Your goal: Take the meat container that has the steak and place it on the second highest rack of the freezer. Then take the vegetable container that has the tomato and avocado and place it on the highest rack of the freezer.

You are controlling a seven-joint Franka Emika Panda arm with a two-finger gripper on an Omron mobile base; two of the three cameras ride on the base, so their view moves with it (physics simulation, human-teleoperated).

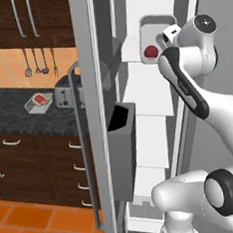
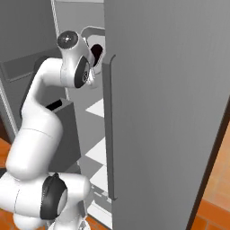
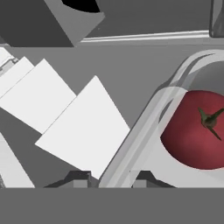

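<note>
Gripper (image 3: 111,179) was clamped on the rim of the veg container (image 3: 144,131), tomato (image 3: 194,129) inside, held up in the freezer (image 1: 153,110) near the top shelves. To place it well, I'd judge: keep it level, slide fully over the highest rack, let go only once it's seated. Meat container (image 1: 39,102) w/ steak sat on the counter (image 1: 18,117), well apart.

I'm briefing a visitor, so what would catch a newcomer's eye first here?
Probably the white robot arm reaching into the open freezer, its gripper shut on the rim of a clear container high inside, with a dark-red tomato in it. Next, a second container with a steak sits on the dark counter to the left.
</note>
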